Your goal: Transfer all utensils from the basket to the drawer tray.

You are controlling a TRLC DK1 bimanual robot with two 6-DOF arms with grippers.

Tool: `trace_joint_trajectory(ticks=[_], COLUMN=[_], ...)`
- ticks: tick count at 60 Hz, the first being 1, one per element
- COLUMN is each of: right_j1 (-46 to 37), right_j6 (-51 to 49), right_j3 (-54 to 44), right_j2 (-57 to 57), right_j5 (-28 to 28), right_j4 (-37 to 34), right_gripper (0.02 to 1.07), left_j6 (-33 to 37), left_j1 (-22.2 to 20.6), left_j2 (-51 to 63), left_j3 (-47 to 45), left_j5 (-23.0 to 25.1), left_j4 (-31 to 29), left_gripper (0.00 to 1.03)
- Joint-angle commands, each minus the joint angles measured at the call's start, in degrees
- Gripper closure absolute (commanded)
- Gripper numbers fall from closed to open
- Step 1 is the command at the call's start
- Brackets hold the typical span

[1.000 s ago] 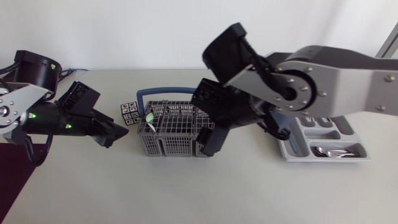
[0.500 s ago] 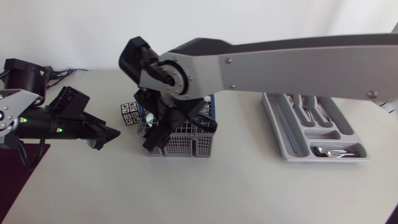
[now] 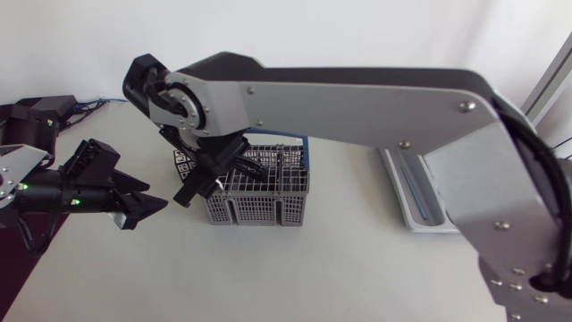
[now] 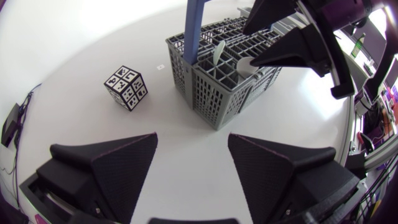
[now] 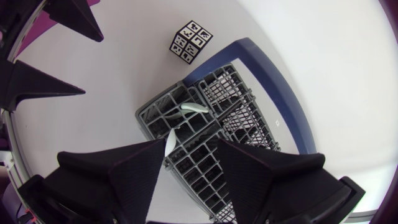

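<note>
Coming down here, a finger of the right gripper (image 5: 191, 143) could catch the wire wall of the basket (image 5: 205, 124) and tip or drag it. The gripper hangs over the basket's corner, fingers spread and empty. A pale spoon (image 5: 189, 107) lies inside the basket. The right arm spans over the basket from the drawer tray (image 3: 411, 197) side. The left gripper (image 4: 193, 137) hovers beside the basket, fingers open.
</note>
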Motion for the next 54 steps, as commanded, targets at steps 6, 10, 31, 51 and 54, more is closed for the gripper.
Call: trace_joint_trajectory(ticks=[6, 10, 31, 51, 54], right_j1=[1.24, 1.33, 1.59, 2.12, 2.47], right_j6=[1.94, 1.94, 1.76, 0.8, 0.53], right_j3=[2.42, 2.51, 2.77, 2.24, 1.8], right_j2=[4.29, 4.47, 4.64, 3.59, 2.97], right_j5=[2.61, 3.4, 3.92, 3.92, 3.92], right_j4=[-1.91, -2.0, -2.35, -2.44, -2.26], right_gripper=[0.71, 0.75, 0.92, 1.01, 1.01], left_j6=[2.0, 2.27, 2.09, 2.18, 2.18], left_j1=[0.61, 0.61, 0.09, 0.0, 0.0], left_j2=[0.22, 0.3, 0.22, -0.14, -0.14], left_j3=[-1.7, -2.05, -2.41, -3.11, -3.2], left_j5=[1.48, 1.66, 1.66, 1.66, 1.66], left_j4=[0.26, 0.34, 0.34, 0.34, 0.34], left_gripper=[0.23, 0.23, 0.23, 0.23, 0.23])
